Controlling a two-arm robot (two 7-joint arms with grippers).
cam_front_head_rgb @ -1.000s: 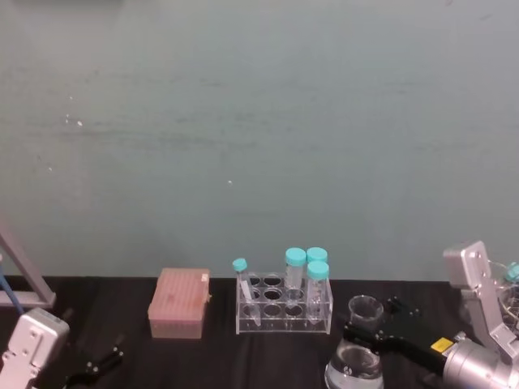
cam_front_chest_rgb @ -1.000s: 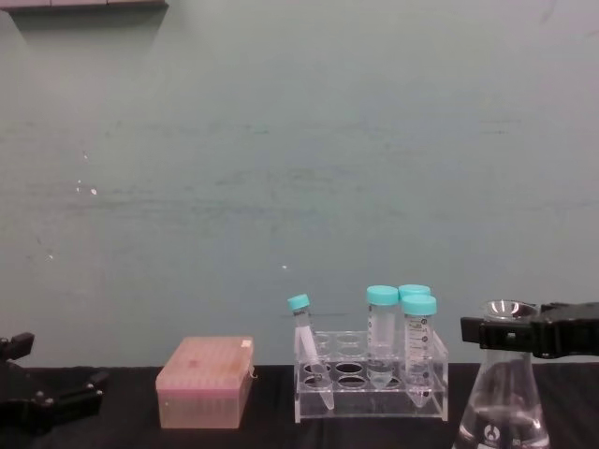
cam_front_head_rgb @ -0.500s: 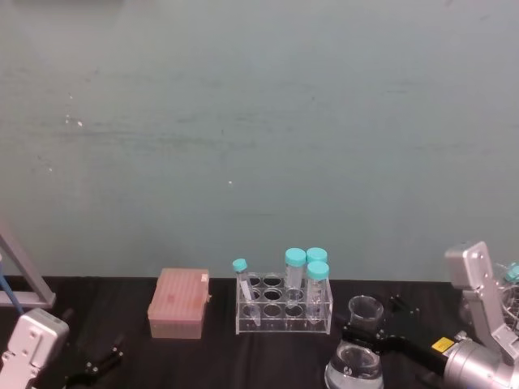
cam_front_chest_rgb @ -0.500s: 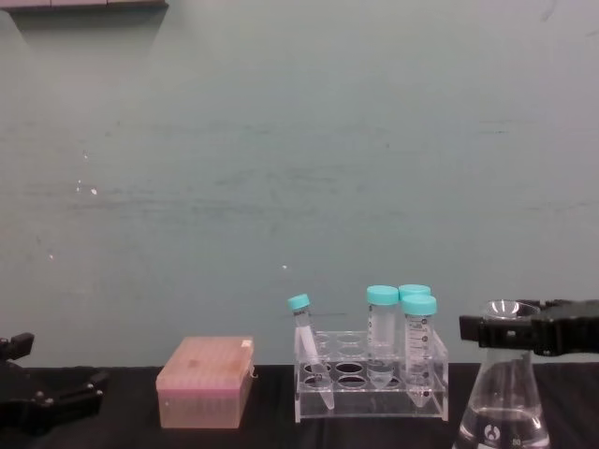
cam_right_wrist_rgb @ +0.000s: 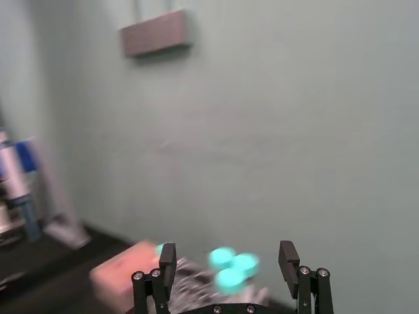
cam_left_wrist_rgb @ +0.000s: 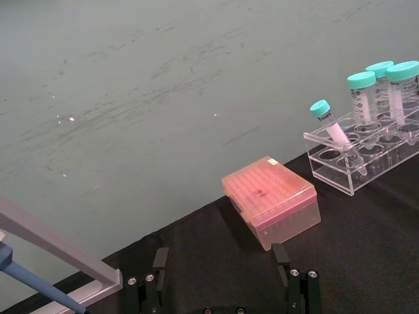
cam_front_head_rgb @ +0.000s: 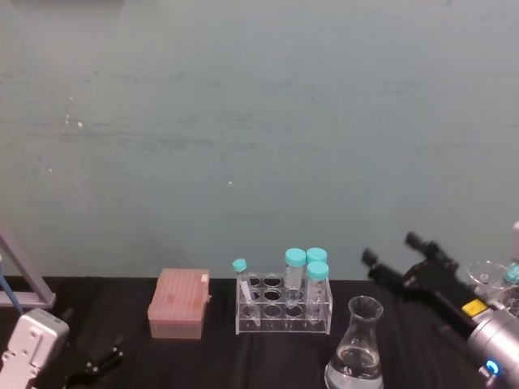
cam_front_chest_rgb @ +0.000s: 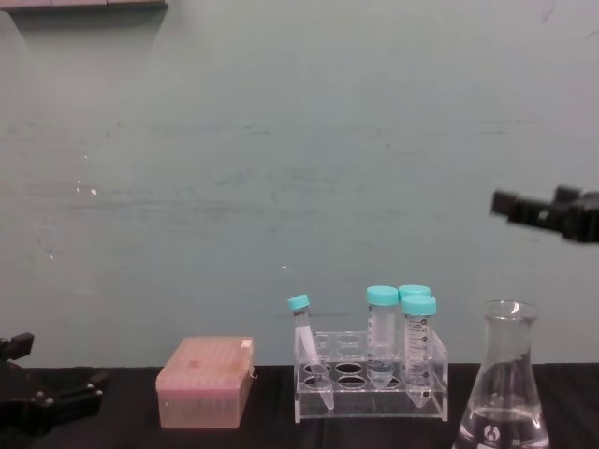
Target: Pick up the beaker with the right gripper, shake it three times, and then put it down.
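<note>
The beaker [cam_front_head_rgb: 356,347] is a clear conical flask with a little clear liquid, standing upright on the black table at the front right; the chest view shows the beaker [cam_front_chest_rgb: 504,397] with a white logo near its base. My right gripper [cam_front_head_rgb: 392,250] hangs open above and to the right of the flask's mouth, holding nothing. From the chest, the right gripper [cam_front_chest_rgb: 535,201] sits well above the neck, and its fingers [cam_right_wrist_rgb: 167,259] are spread wide in the right wrist view. My left gripper [cam_front_head_rgb: 99,363] rests open at the front left.
A clear rack [cam_front_head_rgb: 284,308] with teal-capped tubes [cam_front_head_rgb: 296,258] stands just left of and behind the flask. A pink tip box [cam_front_head_rgb: 179,303] sits further left. A glass funnel [cam_front_head_rgb: 489,274] is at the far right, and a slanted stand [cam_front_head_rgb: 23,275] at the far left.
My right gripper let go of the flask's neck and rose up and to the right. The flask stays standing in the same spot. The left arm has not moved.
</note>
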